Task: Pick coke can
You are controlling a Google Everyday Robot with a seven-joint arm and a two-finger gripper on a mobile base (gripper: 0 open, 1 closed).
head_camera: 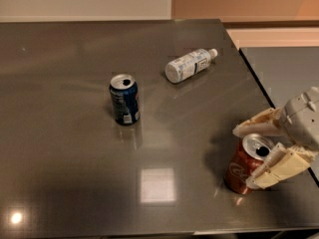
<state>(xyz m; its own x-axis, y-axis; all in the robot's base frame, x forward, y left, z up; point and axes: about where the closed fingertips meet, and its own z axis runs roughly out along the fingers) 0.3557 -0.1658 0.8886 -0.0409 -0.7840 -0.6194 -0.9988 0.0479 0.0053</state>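
Observation:
The red coke can (240, 169) with white script and a silver top stands upright on the dark table near its front right corner. My gripper (244, 156) reaches in from the right, open. One cream finger (256, 125) lies along the can's far side at its rim. The other finger (277, 168) lies along its near right side. The can's top sits between the two fingers, and the can rests on the table.
A dark blue can (124, 99) stands upright at the table's middle. A clear plastic bottle (190, 64) lies on its side further back. The table's right edge (251, 73) runs just behind the gripper, with a lower grey surface (284, 68) beyond it.

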